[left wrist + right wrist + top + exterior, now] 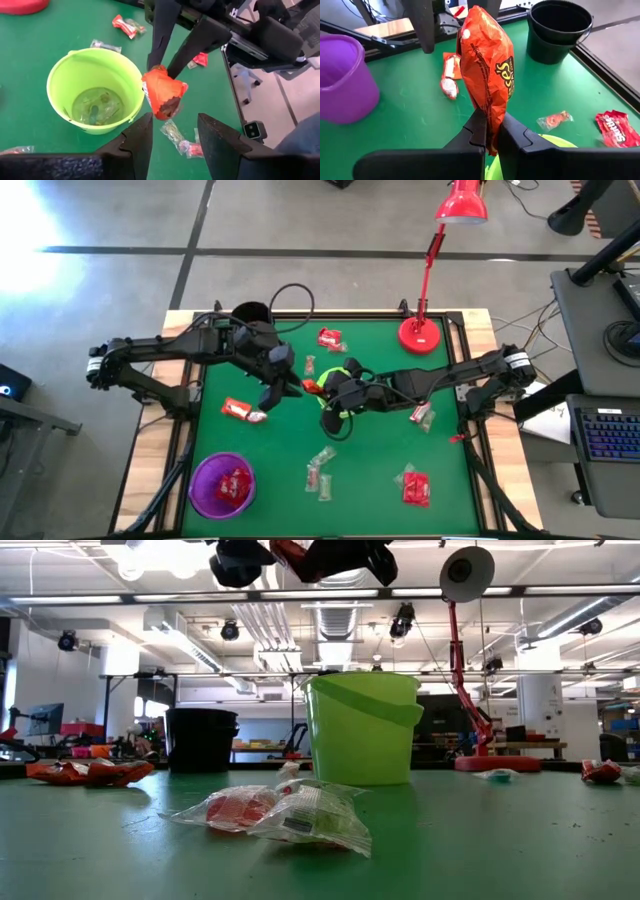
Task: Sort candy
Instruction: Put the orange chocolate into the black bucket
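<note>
While green cup (340,395) hides, candy (487,70) pinched.

Orange candy packet (487,75) upright, pinched above green cup (95,90), other sweets (275,815) scattered.

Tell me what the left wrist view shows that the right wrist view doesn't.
Only the left wrist view looks into the green cup, with pale candy lying at its bottom. Only the right wrist view shows the purple cup and black cup. Both show the orange packet pinched in the right gripper, with the left gripper open near it.
</note>
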